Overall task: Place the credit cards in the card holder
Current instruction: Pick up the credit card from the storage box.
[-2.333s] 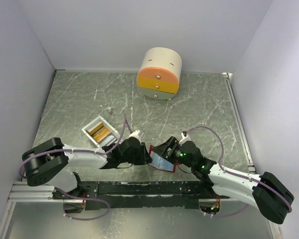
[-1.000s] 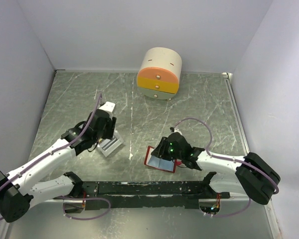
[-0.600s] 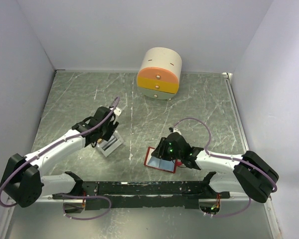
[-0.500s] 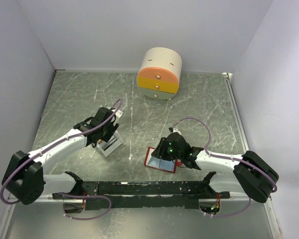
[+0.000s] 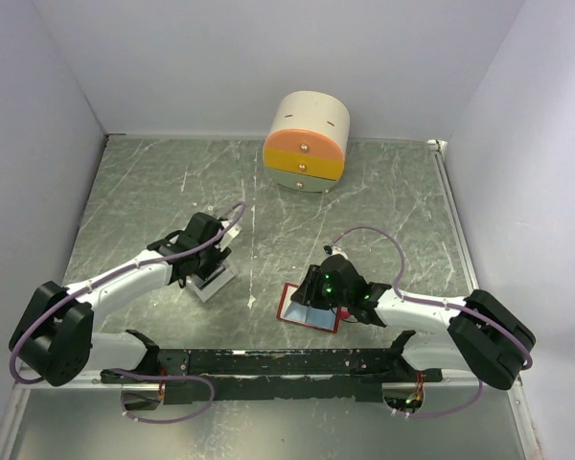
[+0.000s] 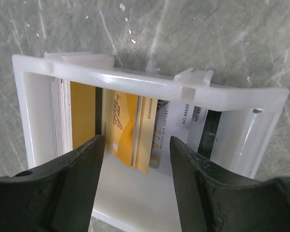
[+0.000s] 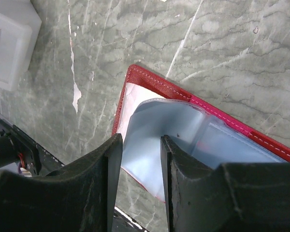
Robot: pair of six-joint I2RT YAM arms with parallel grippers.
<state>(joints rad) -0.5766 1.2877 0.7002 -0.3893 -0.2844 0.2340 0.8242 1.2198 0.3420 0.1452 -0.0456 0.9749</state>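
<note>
Left tool swung over to white tray; we see it released, straddling upright credit cards, faces toward jaws.

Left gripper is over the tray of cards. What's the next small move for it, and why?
Probably lower the left gripper a little and close on the orange-gold cards. Its jaws stand open on either side of that upright stack in the white tray, with nothing held yet. Meanwhile the right gripper is at the card holder, over its pale-blue sleeve.
</note>
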